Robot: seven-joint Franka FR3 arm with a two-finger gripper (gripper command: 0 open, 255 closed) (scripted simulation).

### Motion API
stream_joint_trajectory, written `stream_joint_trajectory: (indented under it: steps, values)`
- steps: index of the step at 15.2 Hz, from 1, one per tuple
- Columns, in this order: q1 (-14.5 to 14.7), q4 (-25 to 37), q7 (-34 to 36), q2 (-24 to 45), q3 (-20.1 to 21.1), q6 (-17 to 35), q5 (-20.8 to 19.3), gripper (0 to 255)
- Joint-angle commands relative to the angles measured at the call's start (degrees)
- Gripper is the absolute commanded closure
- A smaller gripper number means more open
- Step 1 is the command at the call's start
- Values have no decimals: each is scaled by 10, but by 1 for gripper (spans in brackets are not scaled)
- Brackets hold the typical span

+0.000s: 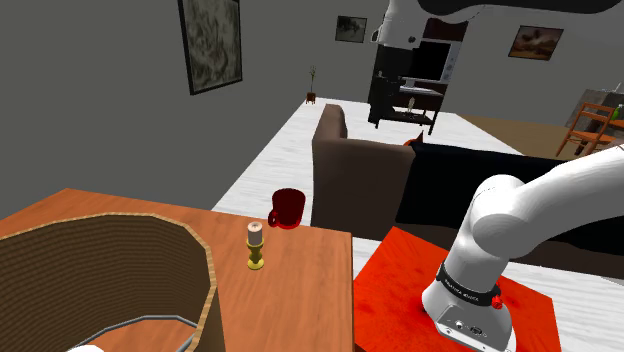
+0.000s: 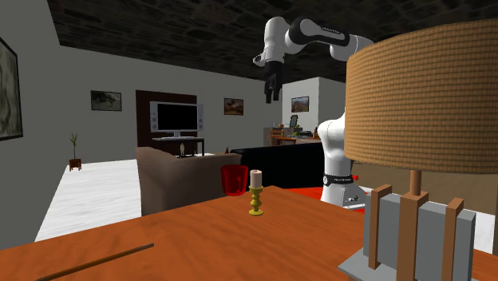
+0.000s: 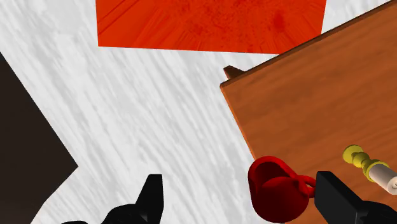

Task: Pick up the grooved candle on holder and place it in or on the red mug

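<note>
Wooden tabletop [image 1: 300, 290] in a living room carries both of the task's things. High above its edge, the gripper [image 2: 272, 86] hangs with its two black fingers [image 3: 149, 197] spread wide and nothing between them, pointing down at the white floor beside the table's corner. Closest beneath it is the red mug [image 3: 277, 191], upright near the table's edge. Just beyond, apart from the mug, the grooved candle [image 1: 256, 244] stands upright on its yellow holder, untouched. Further out are a brown armchair [image 1: 355, 175] and the red stand [image 1: 400, 290]. By my reading nothing is done yet: descent, grasp, lift and placing in the mug all remain.
</note>
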Motion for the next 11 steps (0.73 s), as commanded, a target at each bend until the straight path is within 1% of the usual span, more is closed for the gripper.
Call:
stream_joint_trajectory:
  steps: [1,6,11]
  values:
    - [0,0,0,0,0,0,0,0]
    - [15,-37,60,26,52,63,32,0]
    - [30,-56,118,72,106,129,60,0]
